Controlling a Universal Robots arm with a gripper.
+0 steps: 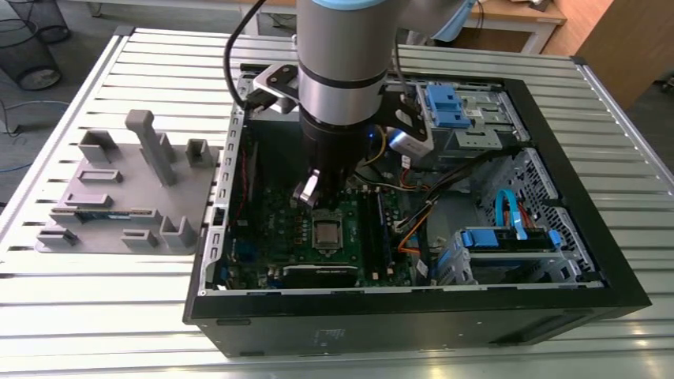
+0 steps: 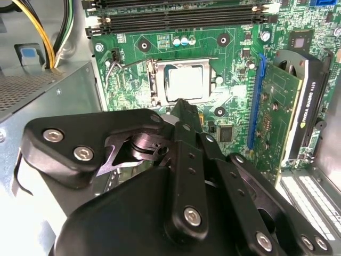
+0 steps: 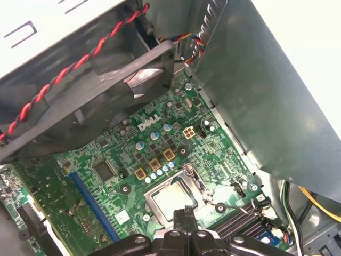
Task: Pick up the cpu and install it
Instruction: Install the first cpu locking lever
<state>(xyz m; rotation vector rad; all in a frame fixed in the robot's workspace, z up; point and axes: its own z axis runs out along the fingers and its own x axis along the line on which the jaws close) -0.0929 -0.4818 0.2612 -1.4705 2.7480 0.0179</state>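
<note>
cpu (image 2: pixel 185 82) lies flat in the socket at the middle of the motherboard (image 2: pixel 234 58), its silvery top facing up and its sides square with the socket frame. In both wrist views the end effector (image 2: pixel 180 104) is closed, its two black fingers brought together to one narrow tip with nothing visible between them. That tip stands right at the edge of the socket, over the rim of the cpu (image 3: pixel 173 197). Whether it touches the chip or the frame cannot be told.

In the exterior view, the nearest thing is the long black side wall of the open computer case (image 1: pixel 421 316), which lies on its side on the slatted metal table (image 1: pixel 106 316). Just behind that wall lies a dark expansion card (image 1: pixel 316 275). Next comes the cpu (image 1: pixel 327 233), with the end effector (image 1: pixel 324 212) coming straight down on it from the grey arm. Blue drive brackets (image 1: pixel 506 237) sit toward the case's end on the exterior view's right. Beside the case, toward the table's edge on the exterior view's left, a grey holder with upright posts (image 1: pixel 126 197) rests on the slats. Past the table's far corner stand wire baskets (image 1: pixel 31 39).
</note>
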